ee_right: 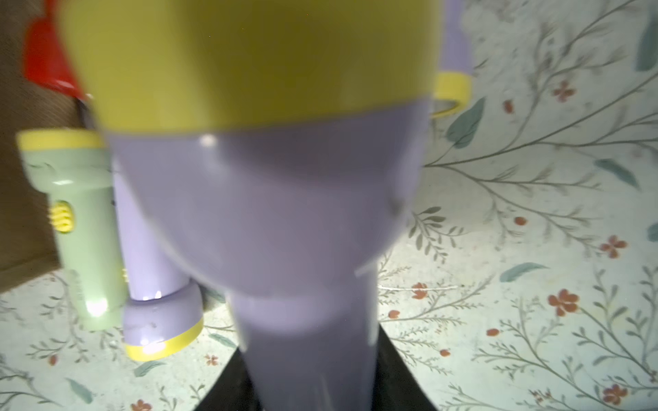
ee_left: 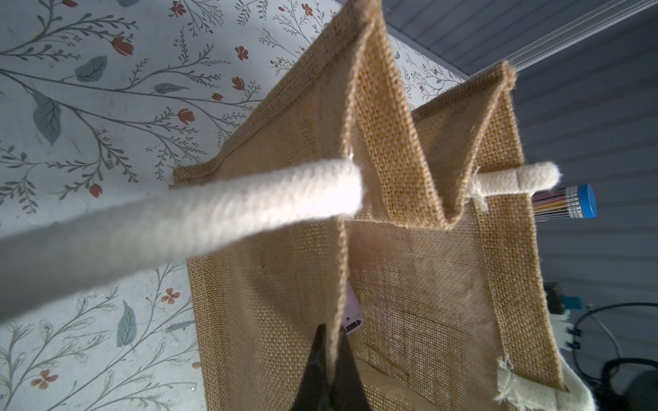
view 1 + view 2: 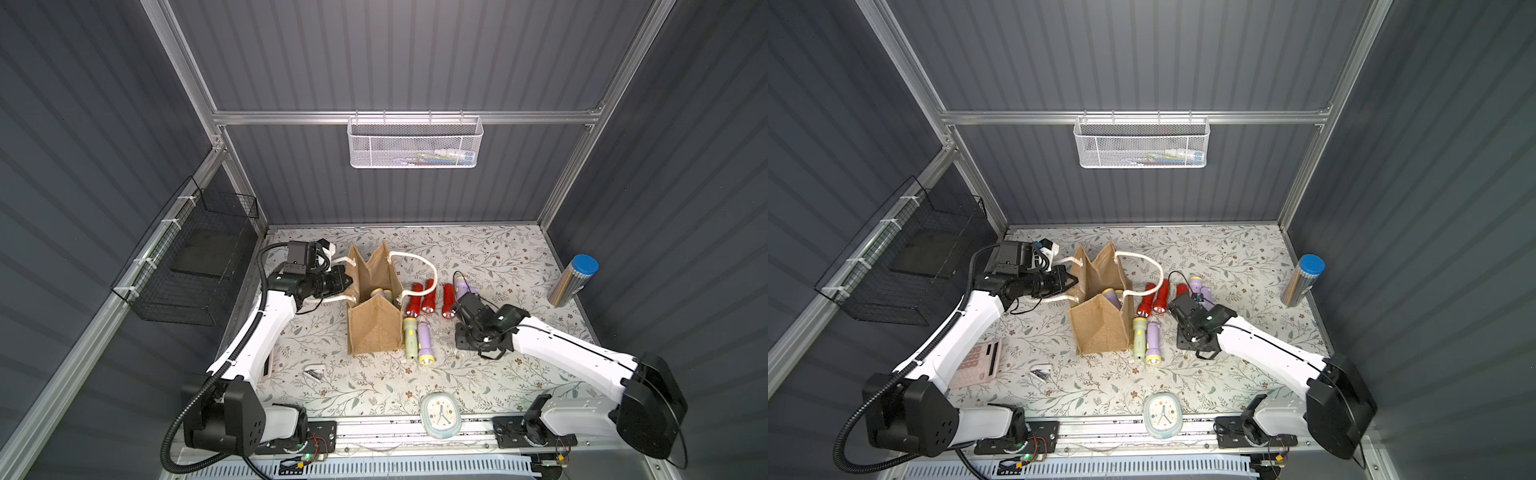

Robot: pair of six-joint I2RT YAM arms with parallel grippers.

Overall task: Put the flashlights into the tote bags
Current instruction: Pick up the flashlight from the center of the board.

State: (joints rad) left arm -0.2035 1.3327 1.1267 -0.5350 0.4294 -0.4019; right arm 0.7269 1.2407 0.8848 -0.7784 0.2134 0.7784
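The tan burlap tote bag [image 3: 374,328] stands open left of centre, with a lavender flashlight [image 3: 382,294] inside. My left gripper [image 3: 348,283] [image 2: 333,359] is shut on the bag's left rim, beside a white rope handle [image 2: 213,210]. Three red flashlights [image 3: 428,297] lie right of the bag. A pale green one [image 3: 409,337] and a lavender one [image 3: 424,343] lie at its front right corner. My right gripper [image 3: 460,302] [image 1: 309,391] is shut on the handle of a lavender flashlight with a yellow head [image 1: 277,213], just right of the red ones.
A silver cylinder with a blue cap [image 3: 573,282] stands at the right edge. A pale clock [image 3: 440,415] sits at the front edge, a pink calculator [image 3: 978,361] front left. A white mesh basket [image 3: 415,141] hangs on the back wall, a black wire basket [image 3: 187,266] on the left.
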